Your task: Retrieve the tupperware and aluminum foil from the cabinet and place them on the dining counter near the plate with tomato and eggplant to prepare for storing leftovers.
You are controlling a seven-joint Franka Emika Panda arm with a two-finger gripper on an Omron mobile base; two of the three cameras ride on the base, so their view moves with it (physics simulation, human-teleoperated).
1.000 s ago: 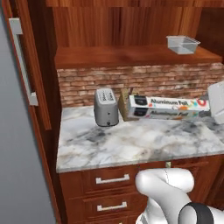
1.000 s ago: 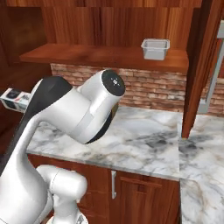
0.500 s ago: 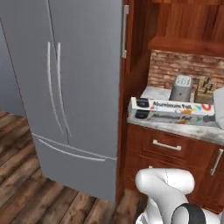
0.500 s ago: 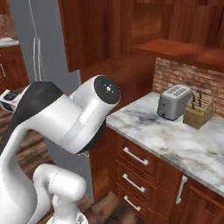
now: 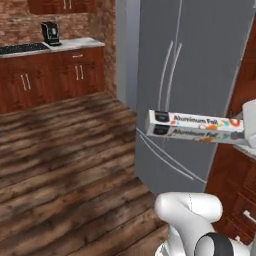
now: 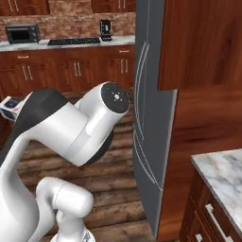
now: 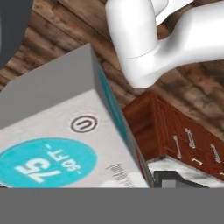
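The aluminum foil (image 5: 195,126) is held level in mid-air before the grey refrigerator (image 5: 200,75), above the wooden floor (image 5: 65,160). Its right end is clamped in the gripper (image 5: 245,134); the carton extends leftward from the jaws.

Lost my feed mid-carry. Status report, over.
Gripper closed on aluminum foil, carton level, off the floor. Tall grey fridge close behind it. Wood floor open to the left.
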